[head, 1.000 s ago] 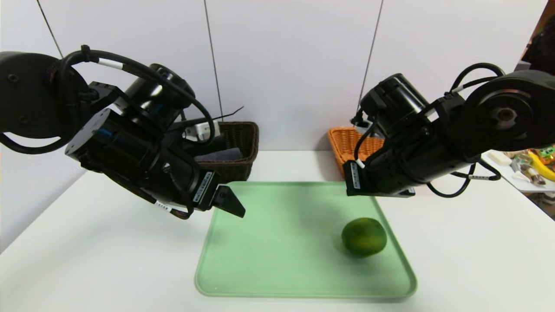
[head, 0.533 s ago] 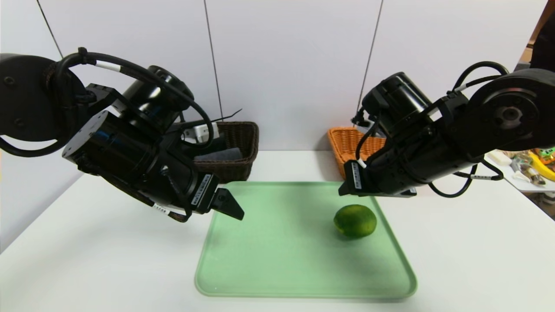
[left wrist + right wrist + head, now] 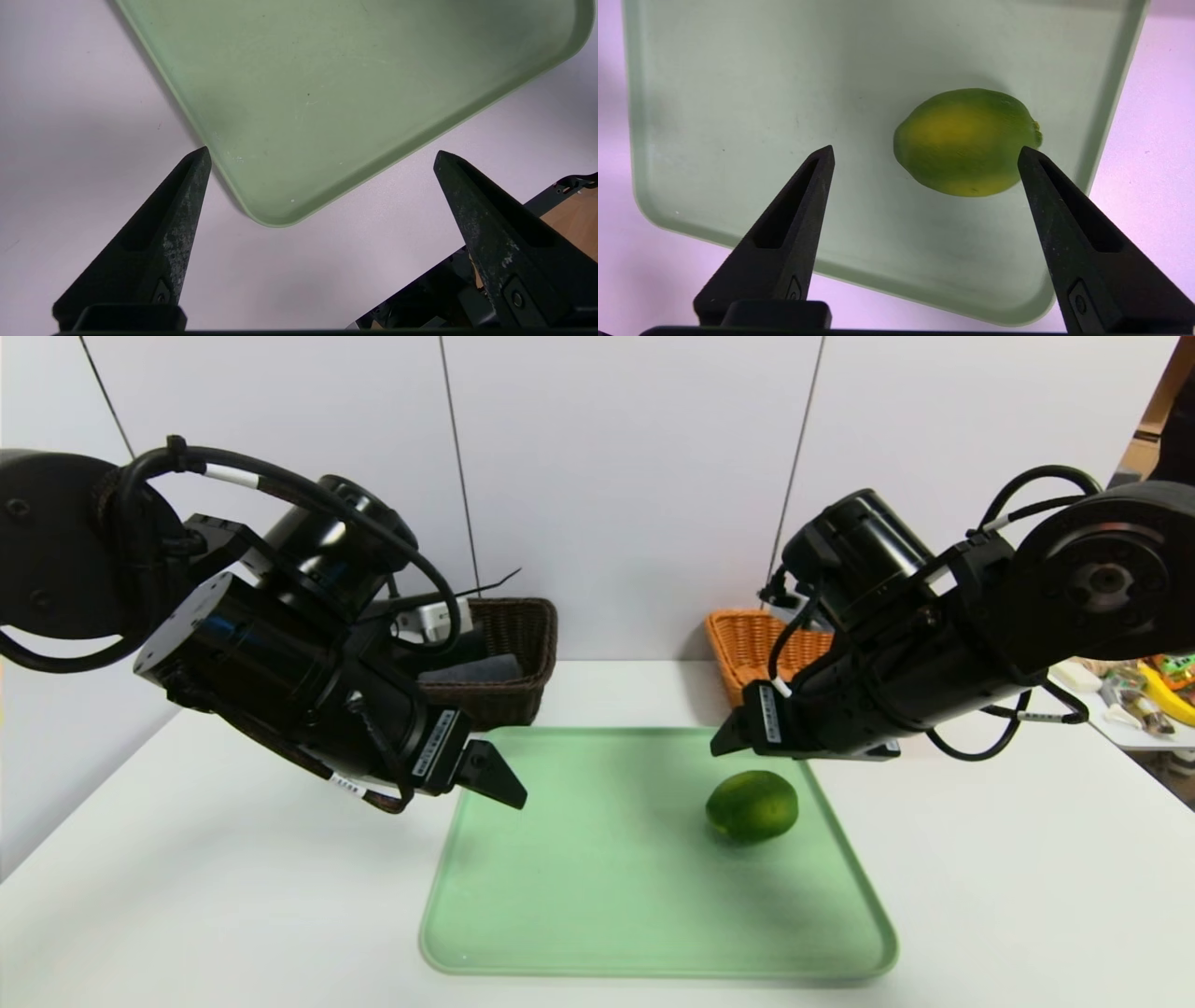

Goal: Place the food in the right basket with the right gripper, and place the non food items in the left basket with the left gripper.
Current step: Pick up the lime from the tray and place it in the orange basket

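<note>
Head view: the right end effector [image 3: 738, 739] hangs with its fingers spread above the citrus fruit [image 3: 752, 805] on the green tray [image 3: 607, 896].

The fruit lies alone on the right part of the tray, touching nothing, so it seems to wait for a grasp; in the right wrist view the 2 black fingers [image 3: 794, 224] stand wide apart above it, not yet around it, probably to come down on both sides of it. The orange-tan basket [image 3: 742, 649] stands behind this arm, near for the drop. The left end effector [image 3: 495, 775] hangs released and empty over the tray's left edge, likely parked, because the dark brown basket [image 3: 509, 658] already holds a grey towel [image 3: 471, 669]. Compared with 1 second ago, the right fingers have opened from clenched, and the fruit has rolled up-left, nearer to them.
</note>
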You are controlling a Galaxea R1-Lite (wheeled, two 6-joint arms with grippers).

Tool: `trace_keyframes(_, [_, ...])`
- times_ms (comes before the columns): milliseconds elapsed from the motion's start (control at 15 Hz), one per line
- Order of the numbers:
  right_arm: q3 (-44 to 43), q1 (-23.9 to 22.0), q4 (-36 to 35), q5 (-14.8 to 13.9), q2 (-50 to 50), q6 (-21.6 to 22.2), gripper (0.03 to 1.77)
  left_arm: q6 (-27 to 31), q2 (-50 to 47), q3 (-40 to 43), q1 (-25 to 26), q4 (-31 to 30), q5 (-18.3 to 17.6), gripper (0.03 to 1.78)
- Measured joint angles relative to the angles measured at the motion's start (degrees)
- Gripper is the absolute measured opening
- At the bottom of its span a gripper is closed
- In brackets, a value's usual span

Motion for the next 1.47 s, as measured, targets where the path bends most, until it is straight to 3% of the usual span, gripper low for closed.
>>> trace_keyframes(400, [1.0,-0.1,0.1,-0.2,-0.4,-0.8,1.56,-0.1,-0.4,0.3,0.0,0.1,0.0,1.69])
trace_keyframes(600, [1.0,-0.2,0.0,-0.2,-0.4,-4.3,1.61,-0.1,-0.8,1.0,0.0,0.0,0.2,1.69])
trace_keyframes(800, [1.0,-1.4,0.0,0.2,-0.5,-15.4,1.64,0.0,-0.9,1.0,0.0,-0.1,0.2,1.69])
trace_keyframes(933, [1.4,-2.9,0.0,0.8,-0.6,-25.6,1.66,0.0,-0.9,0.8,0.0,-0.1,0.2,1.69])
trace_keyframes(1267, [0.8,-8.8,0.0,7.5,0.4,-52.9,1.68,0.0,-0.5,0.6,0.0,-0.7,0.3,1.69])
trace_keyframes(1467, [-0.3,-9.8,1.5,11.0,1.5,-64.3,1.69,0.0,-0.4,0.7,0.0,-0.9,0.3,1.69])
